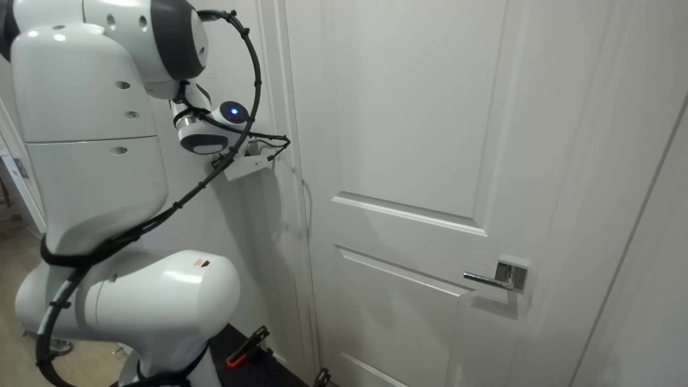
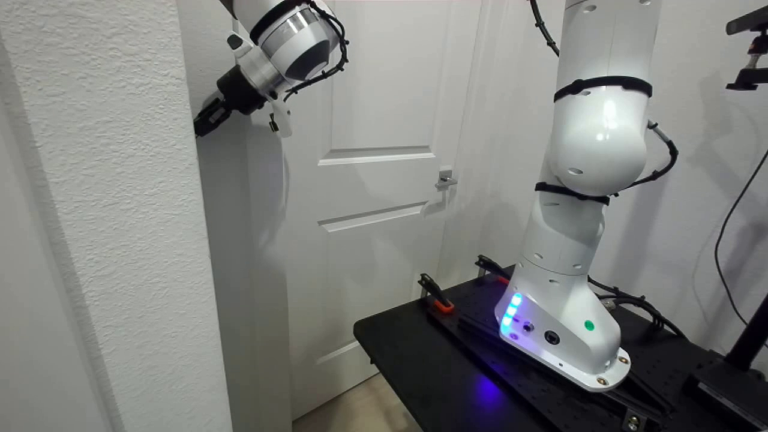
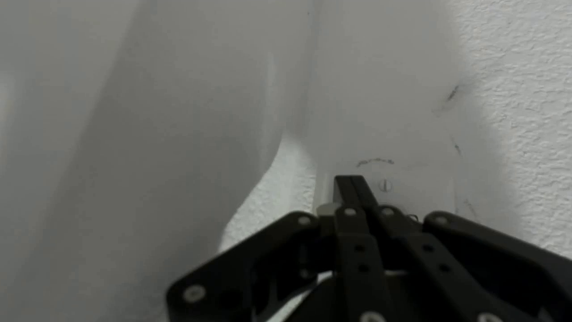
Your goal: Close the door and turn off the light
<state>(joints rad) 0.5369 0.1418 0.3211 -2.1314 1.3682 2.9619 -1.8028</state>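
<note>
The white panelled door stands flush in its frame and looks shut; it also shows in an exterior view. Its silver lever handle is level on a square plate. In the wrist view, a white switch plate with a slotted screw is on the wall, its lower part hidden behind my fingers. My gripper is shut and empty, its tips in front of the plate; I cannot tell if they touch it. In an exterior view, the fingertips are partly hidden behind a wall edge.
A textured wall corner stands close beside the gripper. The arm base is on a black table near the door, with clamps on its edge. A black stand is at the right. A cable loops along the arm.
</note>
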